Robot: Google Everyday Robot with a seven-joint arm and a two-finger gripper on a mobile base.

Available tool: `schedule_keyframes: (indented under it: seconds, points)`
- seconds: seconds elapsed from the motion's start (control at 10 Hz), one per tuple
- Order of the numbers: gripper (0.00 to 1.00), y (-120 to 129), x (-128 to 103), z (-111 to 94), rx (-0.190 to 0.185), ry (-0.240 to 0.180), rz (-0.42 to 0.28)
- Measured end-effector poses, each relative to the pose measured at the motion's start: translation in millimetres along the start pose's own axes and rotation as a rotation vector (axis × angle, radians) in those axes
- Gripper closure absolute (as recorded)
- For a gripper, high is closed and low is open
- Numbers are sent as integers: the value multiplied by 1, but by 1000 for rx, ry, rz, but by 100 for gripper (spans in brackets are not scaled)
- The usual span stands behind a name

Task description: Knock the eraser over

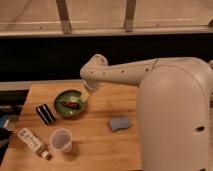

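Found gripper at right rim of bowl, well above table. Could not tell its opening, nor any hold. Located eraser on table just left of bowl, apart from gripper. Noted red item in bowl; cup and bottle near front-left corner; pad right of bowl, nearer front.

Warm dim light; sheen on arm shell; black band behind table; gripper shaded at green bowl rim.

Black, pale-striped eraser sits slantwise on the table, well left of the pincer.
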State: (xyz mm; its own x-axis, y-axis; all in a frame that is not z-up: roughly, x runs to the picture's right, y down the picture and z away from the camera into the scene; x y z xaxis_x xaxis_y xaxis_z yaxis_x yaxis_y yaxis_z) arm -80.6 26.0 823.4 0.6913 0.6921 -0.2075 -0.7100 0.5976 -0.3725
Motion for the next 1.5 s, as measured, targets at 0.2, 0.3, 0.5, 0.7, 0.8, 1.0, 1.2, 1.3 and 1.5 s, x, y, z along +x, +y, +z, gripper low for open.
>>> schedule_keyframes:
  seconds: [0.2,0.3,0.5,0.7,0.8,1.0,1.2,1.3,1.5]
  points:
    - [20,18,-6,-2,-16,-5,-51]
    - [20,32,-10,-6,-60,-23,-85]
    - [20,40,-9,-11,-117,-46,-99]
    - [20,43,-11,-12,-126,-50,-103]
    - [20,45,-12,-12,-142,-54,-102]
    - [20,45,-13,-9,-154,-41,-137]
    - [20,71,-29,-4,-191,-30,-221]
    - [20,97,-40,-1,-222,-25,-274]
    - [20,130,-44,-3,-259,-23,-343]
